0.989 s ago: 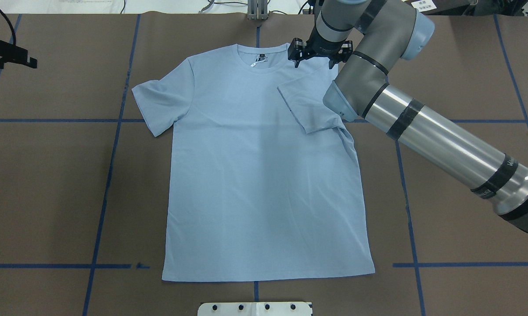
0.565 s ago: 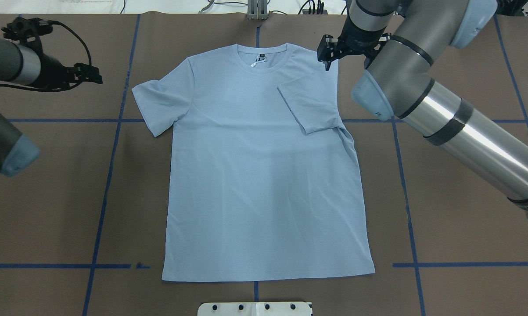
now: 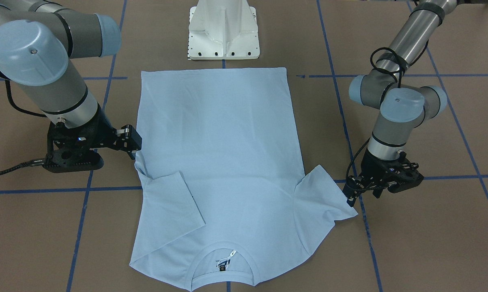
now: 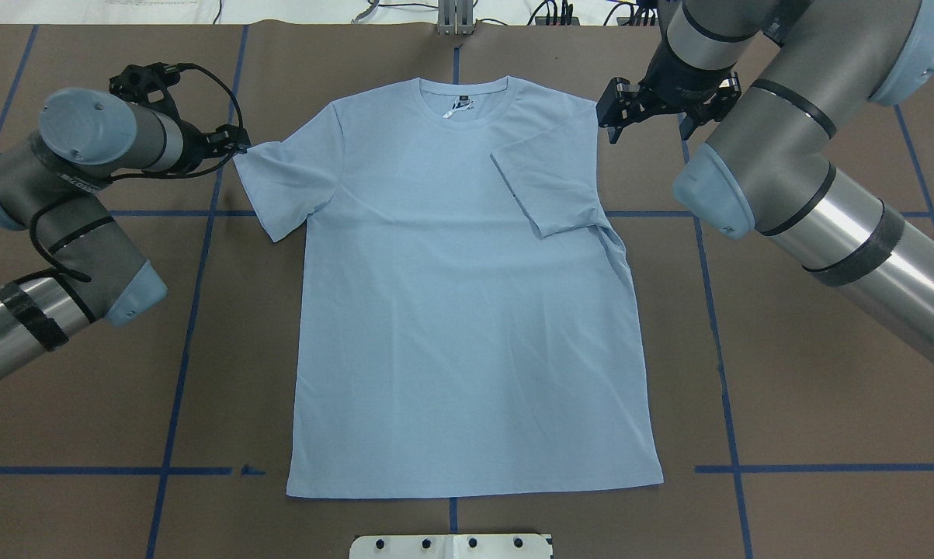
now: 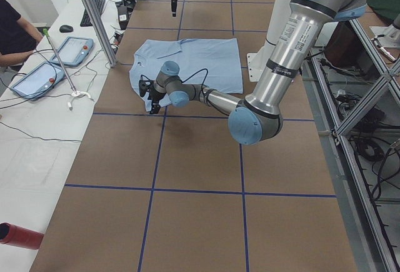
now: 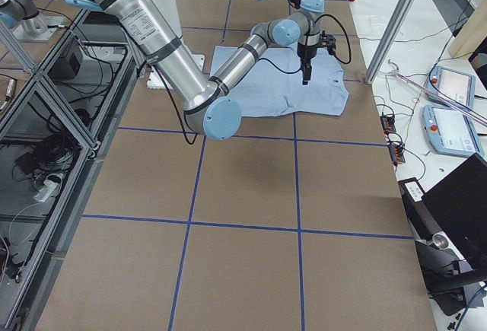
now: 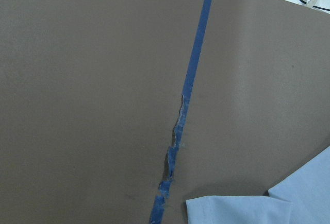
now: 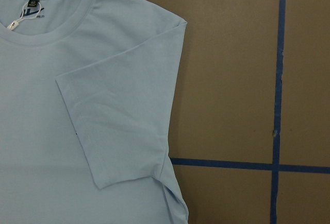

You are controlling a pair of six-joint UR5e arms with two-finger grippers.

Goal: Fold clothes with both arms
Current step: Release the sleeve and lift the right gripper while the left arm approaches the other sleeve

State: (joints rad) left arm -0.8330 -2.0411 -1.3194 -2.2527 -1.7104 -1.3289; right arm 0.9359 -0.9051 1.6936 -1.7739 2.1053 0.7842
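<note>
The light blue T-shirt [image 4: 467, 310] lies flat on the brown table, collar and neck label [image 4: 459, 107] at the far side. One sleeve [image 4: 548, 186] is folded in over the body. The other sleeve [image 4: 280, 182] is spread out. My left gripper [image 4: 237, 144] hovers at the tip of the spread sleeve [image 3: 333, 202]; its fingers [image 3: 349, 198] stand apart with nothing between them. My right gripper [image 4: 647, 132] is open and empty over bare table, just beyond the shoulder by the folded sleeve. The right wrist view shows that folded sleeve [image 8: 118, 121].
Blue tape lines [image 4: 195, 310] cross the brown table. The white pedestal base [image 3: 223, 32] stands just past the shirt's hem. In the exterior left view a side table with tablets [image 5: 37, 75] and a seated person [image 5: 12, 31] lie beyond the table's left edge.
The left arm has swung in from the left until its gripper reaches the spread sleeve's tip. The right gripper has moved right, off the shoulder onto bare table. The shirt has not moved.
</note>
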